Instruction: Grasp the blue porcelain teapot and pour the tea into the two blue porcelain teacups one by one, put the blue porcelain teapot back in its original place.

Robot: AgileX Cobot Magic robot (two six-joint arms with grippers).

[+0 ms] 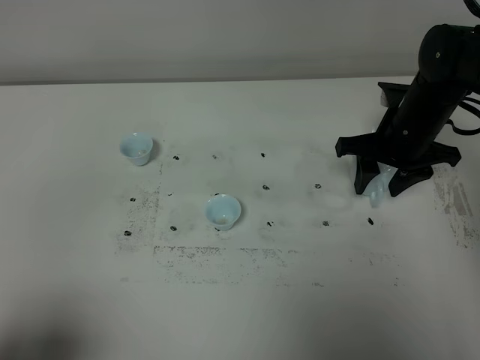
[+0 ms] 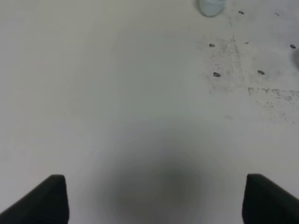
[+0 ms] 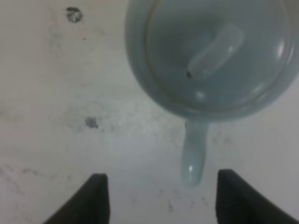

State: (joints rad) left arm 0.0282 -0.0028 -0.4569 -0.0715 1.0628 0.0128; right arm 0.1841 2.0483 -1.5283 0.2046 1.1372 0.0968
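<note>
The blue porcelain teapot (image 3: 212, 56) shows from above in the right wrist view, lid on, its thin handle (image 3: 193, 161) pointing toward my fingertips. In the high view only its handle and a bit of its body peek out under the right arm. My right gripper (image 3: 168, 198) (image 1: 382, 182) hovers over it, open, with the handle's end at the gap. The two blue porcelain teacups stand upright, one at the far left (image 1: 136, 148) and one nearer the middle (image 1: 223, 211). The tea is hidden. My left gripper (image 2: 159, 198) is open above bare table, with one cup (image 2: 211, 5) far ahead.
The white table (image 1: 75, 285) carries small black marks and a scuffed grey rectangle around the cups. The right arm's black base and cables sit at the far right edge. The left arm is out of the high view.
</note>
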